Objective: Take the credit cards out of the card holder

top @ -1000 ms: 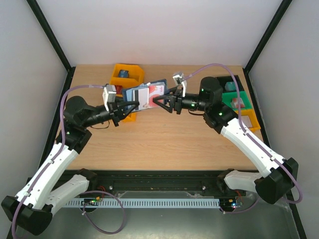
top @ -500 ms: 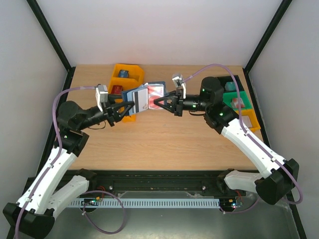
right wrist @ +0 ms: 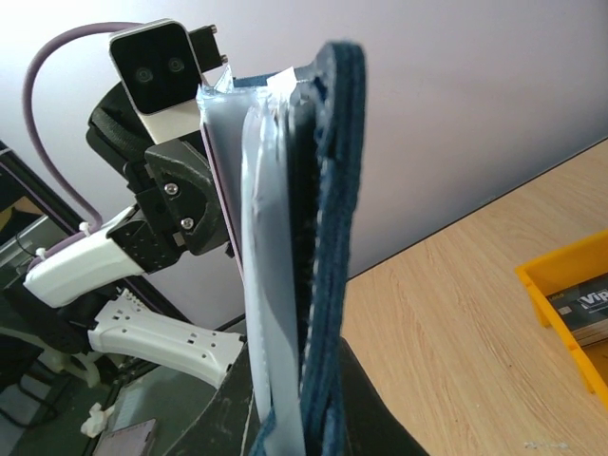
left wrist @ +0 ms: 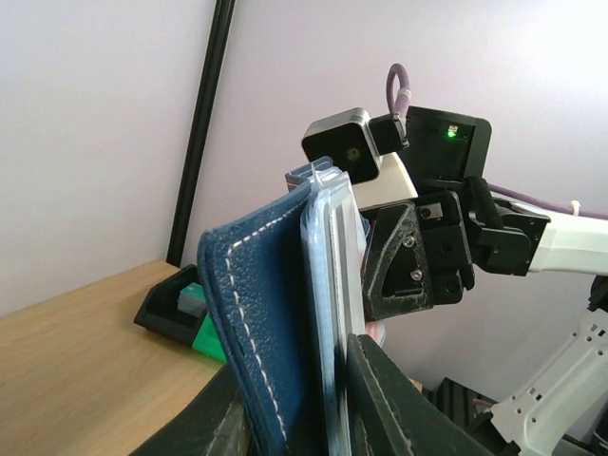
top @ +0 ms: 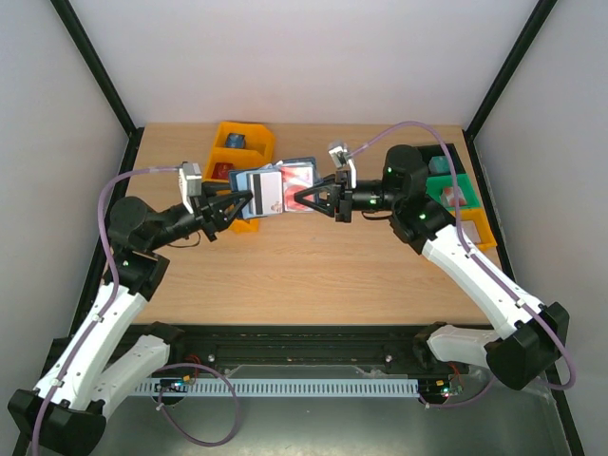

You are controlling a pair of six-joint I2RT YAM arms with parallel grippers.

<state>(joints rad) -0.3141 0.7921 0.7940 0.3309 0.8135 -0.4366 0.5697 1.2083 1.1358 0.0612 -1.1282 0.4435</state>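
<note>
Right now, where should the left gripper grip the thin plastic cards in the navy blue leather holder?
The cards' left end, which lies inside the holder: pinch across the flat faces, coming from the left. The right gripper clamps the holder's other end, so a leftward pull should free them.

i'm standing in what is looking like a robotics lab test cell, not a home or a shop. a left arm (top: 100, 318) and a right arm (top: 475, 271), white and black, are sitting bolted at the near edge of a bare wooden table (top: 313, 275). black frame posts (top: 95, 66) are running up around it, with plain white panels (top: 304, 57) closing off the sides and back. purple cables (top: 418, 128) are looping off the arms, a slotted cable duct (top: 285, 388) is lying along the front, a green light (left wrist: 448, 133) is glowing, and a boxy camera (left wrist: 344, 147) is riding on a wrist.
</note>
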